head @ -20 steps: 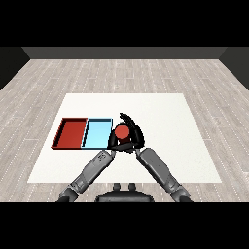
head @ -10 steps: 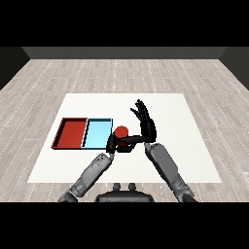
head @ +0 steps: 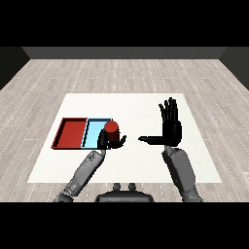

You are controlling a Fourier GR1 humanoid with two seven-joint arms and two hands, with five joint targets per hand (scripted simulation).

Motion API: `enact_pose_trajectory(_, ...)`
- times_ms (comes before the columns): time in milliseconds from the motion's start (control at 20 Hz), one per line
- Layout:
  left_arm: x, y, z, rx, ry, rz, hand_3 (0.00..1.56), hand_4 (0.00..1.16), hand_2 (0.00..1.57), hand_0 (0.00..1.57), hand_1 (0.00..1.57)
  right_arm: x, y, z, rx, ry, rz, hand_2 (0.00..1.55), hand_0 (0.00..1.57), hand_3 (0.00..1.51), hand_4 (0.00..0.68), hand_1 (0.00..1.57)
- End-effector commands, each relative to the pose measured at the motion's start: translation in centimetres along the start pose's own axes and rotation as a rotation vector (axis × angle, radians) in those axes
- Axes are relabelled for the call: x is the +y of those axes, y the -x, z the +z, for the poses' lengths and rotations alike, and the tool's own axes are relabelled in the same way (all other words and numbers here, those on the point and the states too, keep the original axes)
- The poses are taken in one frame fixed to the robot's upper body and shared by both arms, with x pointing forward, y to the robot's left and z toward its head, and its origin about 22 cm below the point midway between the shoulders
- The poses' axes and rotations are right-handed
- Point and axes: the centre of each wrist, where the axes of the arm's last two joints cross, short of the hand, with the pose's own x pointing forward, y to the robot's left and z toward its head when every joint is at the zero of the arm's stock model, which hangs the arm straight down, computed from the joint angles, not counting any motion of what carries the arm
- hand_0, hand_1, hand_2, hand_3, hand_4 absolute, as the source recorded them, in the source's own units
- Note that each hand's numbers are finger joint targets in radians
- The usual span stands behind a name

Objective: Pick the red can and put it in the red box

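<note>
1. Black left hand [head: 110, 141] curls round the red cylindrical can [head: 112, 130], holding it at the light blue tray's [head: 95, 133] right edge.
2. Black right hand [head: 170, 127] stands released, fingers straight, well apart from the can.
3. Red flat tray [head: 73, 133] sits left of the blue one.

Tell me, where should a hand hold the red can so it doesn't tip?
Around its round side, about the middle, coming in from the side. The red can stands upright, so its curved wall suits curled fingers. The left hand holds it that way now, from below and beside, near the light blue tray.
</note>
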Motion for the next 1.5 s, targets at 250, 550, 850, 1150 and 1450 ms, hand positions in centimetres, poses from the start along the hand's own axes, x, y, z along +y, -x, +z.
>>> enact_pose_trajectory(250, 5.4, -2.6, 0.0, -0.030, -0.081, -0.133, 1.46, 1.11, 1.56, 1.57, 1.57, -4.9, 1.7, 4.5, 0.081, 0.090, 0.114, 0.00, 0.00, 0.00, 0.000, 0.00)
enact_pose_trajectory(550, 9.7, -2.9, -2.9, -0.049, -0.164, -0.297, 1.42, 1.14, 1.55, 1.57, 1.57, -8.4, 5.4, 9.1, 0.190, 0.118, 0.147, 0.00, 0.00, 0.00, 0.000, 0.00)
enact_pose_trajectory(850, 15.5, -3.1, -5.2, 0.040, -0.224, -0.452, 1.39, 1.11, 1.46, 1.44, 1.44, -9.5, 8.4, 10.2, 0.242, 0.130, 0.161, 0.00, 0.00, 0.00, 0.000, 0.00)
enact_pose_trajectory(1150, 22.5, 1.4, -5.0, 0.259, -0.343, -0.528, 1.46, 1.10, 1.55, 1.57, 1.57, -11.6, 8.5, 10.9, 0.269, 0.119, 0.194, 0.00, 0.00, 0.00, 0.000, 0.00)
enact_pose_trajectory(1450, 25.5, 6.9, -3.0, 0.412, -0.394, -0.557, 1.49, 1.07, 1.57, 1.57, 1.57, -11.0, 8.2, 9.9, 0.200, 0.103, 0.175, 0.00, 0.00, 0.00, 0.000, 0.00)
